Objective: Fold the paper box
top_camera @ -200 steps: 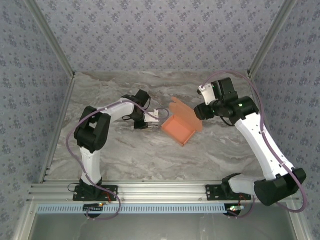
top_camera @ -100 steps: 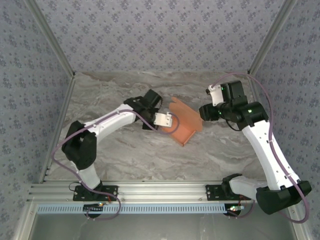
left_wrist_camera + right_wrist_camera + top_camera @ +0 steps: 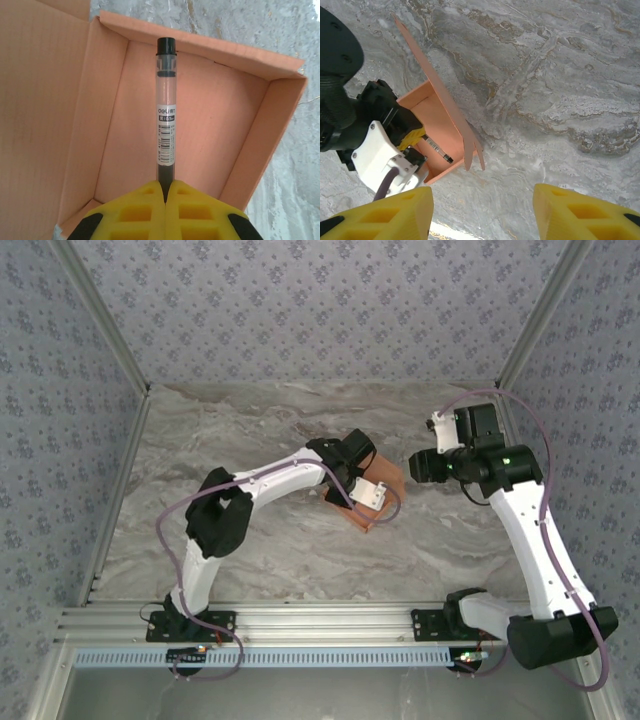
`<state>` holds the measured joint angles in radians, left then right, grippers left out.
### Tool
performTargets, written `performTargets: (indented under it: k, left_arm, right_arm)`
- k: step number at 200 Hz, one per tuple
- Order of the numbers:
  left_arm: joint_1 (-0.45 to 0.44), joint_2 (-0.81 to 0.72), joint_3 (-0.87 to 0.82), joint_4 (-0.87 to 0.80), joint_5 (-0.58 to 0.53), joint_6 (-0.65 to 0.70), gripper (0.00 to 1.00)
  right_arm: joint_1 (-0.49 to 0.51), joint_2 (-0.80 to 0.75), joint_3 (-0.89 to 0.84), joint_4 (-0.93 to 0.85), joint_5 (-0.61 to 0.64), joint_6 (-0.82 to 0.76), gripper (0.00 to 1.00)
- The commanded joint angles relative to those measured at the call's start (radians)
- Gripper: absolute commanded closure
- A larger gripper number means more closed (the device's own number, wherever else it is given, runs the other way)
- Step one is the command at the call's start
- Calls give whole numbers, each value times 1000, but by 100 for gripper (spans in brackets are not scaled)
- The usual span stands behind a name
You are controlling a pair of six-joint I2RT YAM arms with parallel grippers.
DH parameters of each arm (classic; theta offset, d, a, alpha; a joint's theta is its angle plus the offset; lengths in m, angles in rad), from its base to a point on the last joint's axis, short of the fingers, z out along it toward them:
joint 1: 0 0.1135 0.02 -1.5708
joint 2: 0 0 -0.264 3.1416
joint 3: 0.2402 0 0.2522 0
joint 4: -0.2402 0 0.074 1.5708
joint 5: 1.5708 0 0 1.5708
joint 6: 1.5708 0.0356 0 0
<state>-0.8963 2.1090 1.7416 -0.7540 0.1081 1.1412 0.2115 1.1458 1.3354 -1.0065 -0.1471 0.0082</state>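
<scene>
The marbled worktop [image 3: 280, 550] carries the open orange box [image 3: 392, 478] at mid-scene, with one flap raised. The left fingers [image 3: 145, 202] hang over the inside of the box, clamped together on a clear-barrelled pen [image 3: 166, 125] that points into it. The right fingers [image 3: 395, 210] stand apart, holding nothing, near the box on its right.

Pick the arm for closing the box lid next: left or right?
Right, probably. The right gripper is open and empty, on the side where the lid stands upright. The left gripper is shut on a pen over the open box.
</scene>
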Motion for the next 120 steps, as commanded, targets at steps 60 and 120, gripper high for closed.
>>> performTargets:
  k: [60,120]
  left_arm:
    - [-3,71,55,-40,52,31,90]
    - [-1,79,68,-38,29,12,77]
  right_arm:
    - [-6,-21,-21,-20,-25,12,43]
    - [-1,-25,-26,-20,-31,16,43]
